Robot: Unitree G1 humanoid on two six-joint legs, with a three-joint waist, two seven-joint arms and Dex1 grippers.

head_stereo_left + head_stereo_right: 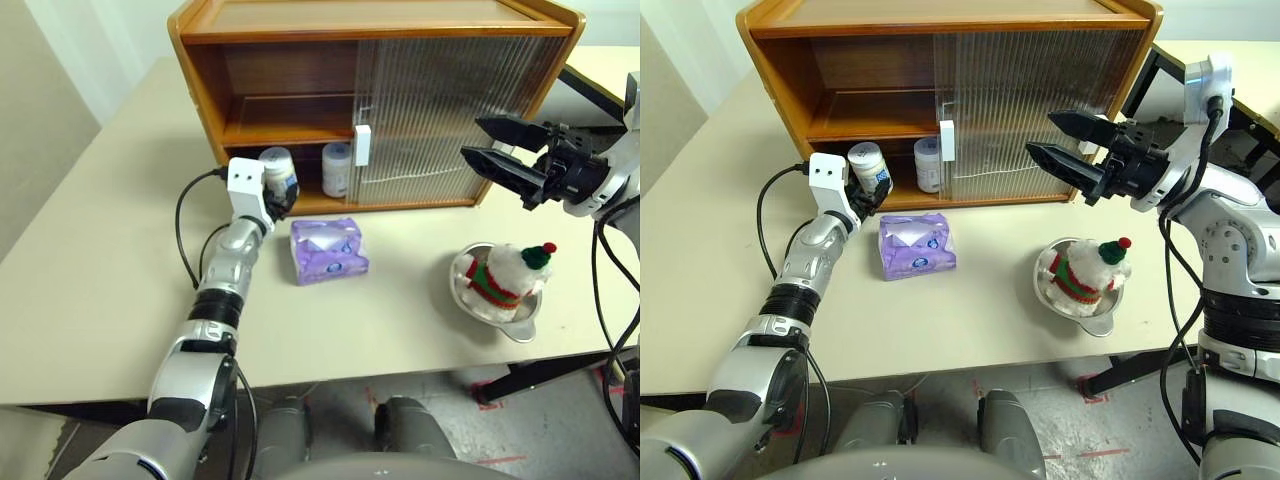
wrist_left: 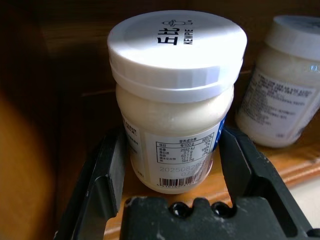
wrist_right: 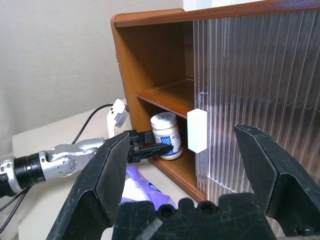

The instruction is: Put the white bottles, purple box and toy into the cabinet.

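My left gripper (image 1: 281, 193) is shut on a white bottle (image 1: 277, 167), holding it upright at the front of the cabinet's (image 1: 370, 20) open lower left compartment. In the left wrist view its black fingers (image 2: 112, 165) press the sides of this jar (image 2: 175, 115). A second white bottle (image 1: 337, 168) stands inside the same compartment, beside the door's white handle (image 1: 362, 145). The purple box (image 1: 328, 250) lies on the table in front of the cabinet. The toy (image 1: 505, 275) sits in a silver bowl (image 1: 522, 328) at the right. My right gripper (image 1: 472, 138) hangs open and empty before the ribbed door.
The ribbed sliding doors (image 1: 450, 110) cover the cabinet's right half; the upper shelf (image 1: 290, 130) on the left is bare. A black cable (image 1: 185, 230) loops on the table beside my left arm. The table's front edge (image 1: 330, 385) runs just below the bowl.
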